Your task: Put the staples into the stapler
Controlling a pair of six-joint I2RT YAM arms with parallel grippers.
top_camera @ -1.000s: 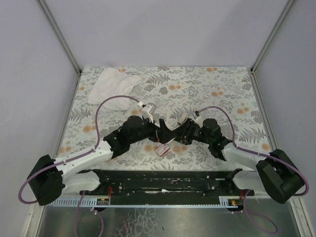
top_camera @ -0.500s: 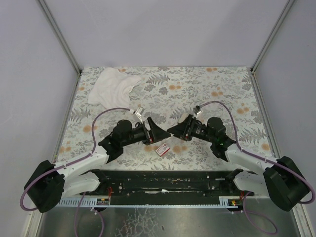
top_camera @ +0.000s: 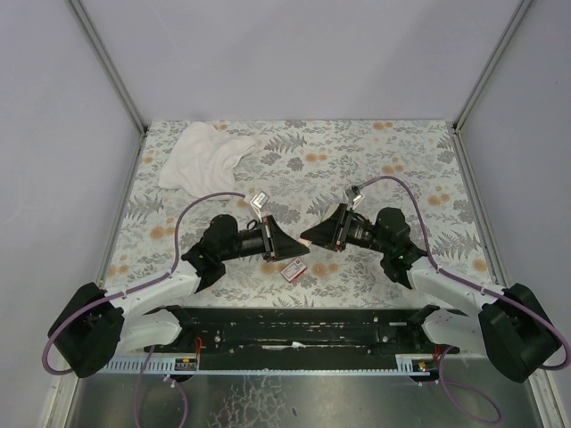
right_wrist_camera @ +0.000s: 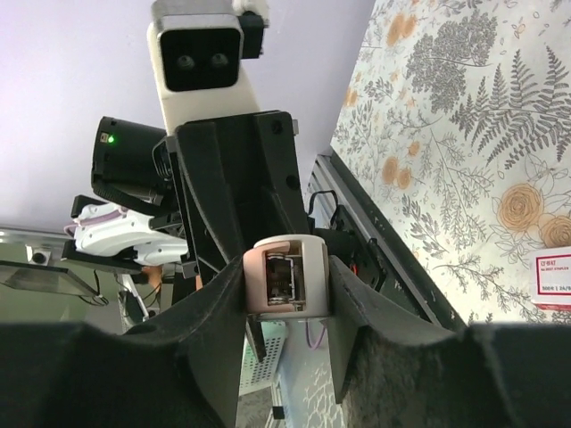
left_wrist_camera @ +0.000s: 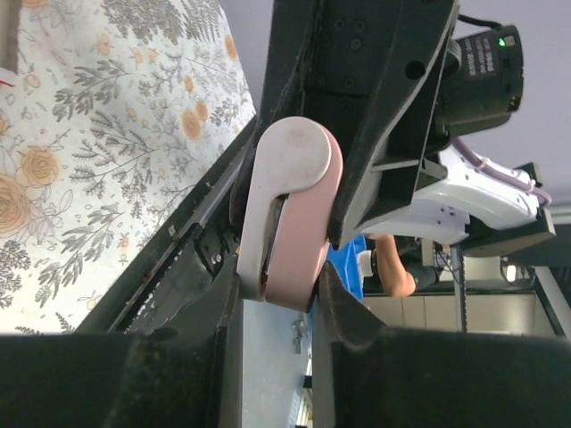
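Observation:
The pinkish-tan stapler hangs in the air between both grippers, above the middle of the table. My left gripper is shut on one end of it, with a finger pressing each side. My right gripper is shut on the other end, whose open silver inside faces the right wrist camera. From above, the two grippers meet tip to tip and hide the stapler. The staples, a red box with a pale label, lie on the table just below them and also show as the box at the right wrist view's edge.
A crumpled white cloth lies at the back left of the floral table. The black rail with the arm bases runs along the near edge. Grey walls close off the left, back and right sides.
The left jaws have closed from wide open onto the stapler, which the right gripper was holding. Both arms have risen a little, and the red box still shows fully.

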